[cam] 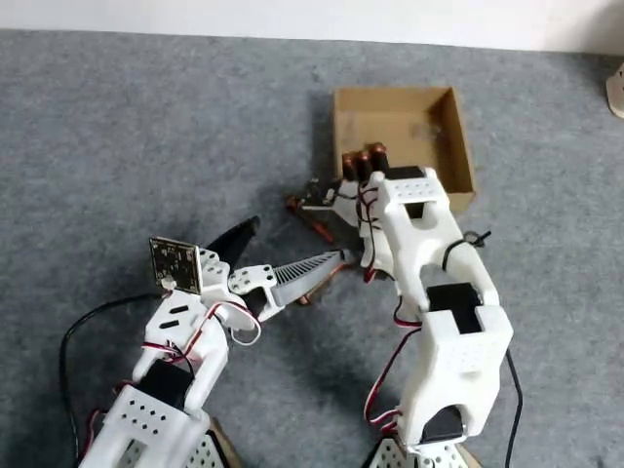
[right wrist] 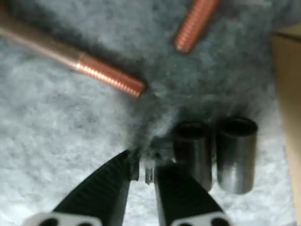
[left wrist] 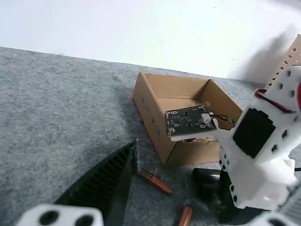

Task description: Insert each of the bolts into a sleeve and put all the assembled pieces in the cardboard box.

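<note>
Two black sleeves (right wrist: 193, 148) (right wrist: 236, 153) stand upright side by side on the grey carpet, just beside my right gripper (right wrist: 143, 170), which is shut with nothing in it. Two copper bolts (right wrist: 70, 56) (right wrist: 195, 23) lie flat beyond it. My left gripper (cam: 298, 240) is open above the carpet, left of the right arm (cam: 429, 253). Its black finger (left wrist: 106, 181) points at a bolt (left wrist: 155, 181); a second bolt (left wrist: 185, 216) and a black sleeve (left wrist: 207, 179) lie nearby. The cardboard box (cam: 343, 127) sits behind the right wrist.
The box (left wrist: 150, 108) is open-topped and rests on the carpet near a white wall. The right arm's camera board (left wrist: 188, 121) hangs in front of the box. Open carpet spreads to the left of both arms.
</note>
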Robot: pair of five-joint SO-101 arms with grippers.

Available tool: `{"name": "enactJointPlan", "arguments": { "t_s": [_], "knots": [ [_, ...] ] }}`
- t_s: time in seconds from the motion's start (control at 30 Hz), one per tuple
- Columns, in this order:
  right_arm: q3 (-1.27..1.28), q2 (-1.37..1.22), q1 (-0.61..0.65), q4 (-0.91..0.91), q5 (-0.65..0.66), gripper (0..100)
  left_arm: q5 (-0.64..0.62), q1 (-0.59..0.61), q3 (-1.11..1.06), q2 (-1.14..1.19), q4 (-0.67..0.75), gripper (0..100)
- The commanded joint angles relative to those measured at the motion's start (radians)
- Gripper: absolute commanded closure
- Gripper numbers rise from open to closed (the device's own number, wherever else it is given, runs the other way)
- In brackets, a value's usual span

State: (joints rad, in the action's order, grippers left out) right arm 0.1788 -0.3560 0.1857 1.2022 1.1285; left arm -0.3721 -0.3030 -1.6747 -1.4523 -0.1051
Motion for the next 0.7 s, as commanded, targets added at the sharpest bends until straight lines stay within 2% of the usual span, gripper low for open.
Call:
{"name": "enactJointPlan", "arguments": {
  "t_s": [0.0,0.13,0.33,0.4,0.53,0.67],
  "knots": [
    [-0.008,0.162,0.013,0.027,-0.087,99.3,0.003,0.012,0.013,-0.016,-0.002,52],
    [-0.005,0.337,0.013,0.027,-0.147,99.3,0.003,0.012,0.013,-0.016,-0.002,52],
    [-0.005,0.372,0.019,0.028,-0.152,99.1,0.003,0.012,0.013,-0.016,-0.002,52],
    [-0.002,0.372,0.021,0.036,-0.149,95.5,0.006,0.012,0.013,-0.016,-0.002,52],
    [0.01,0.372,0.021,0.068,-0.092,81.0,0.008,0.012,0.013,-0.016,-0.002,52],
    [0.01,0.337,0.019,0.068,-0.087,80.3,0.009,0.012,0.013,-0.016,-0.002,52]
  ]
}}
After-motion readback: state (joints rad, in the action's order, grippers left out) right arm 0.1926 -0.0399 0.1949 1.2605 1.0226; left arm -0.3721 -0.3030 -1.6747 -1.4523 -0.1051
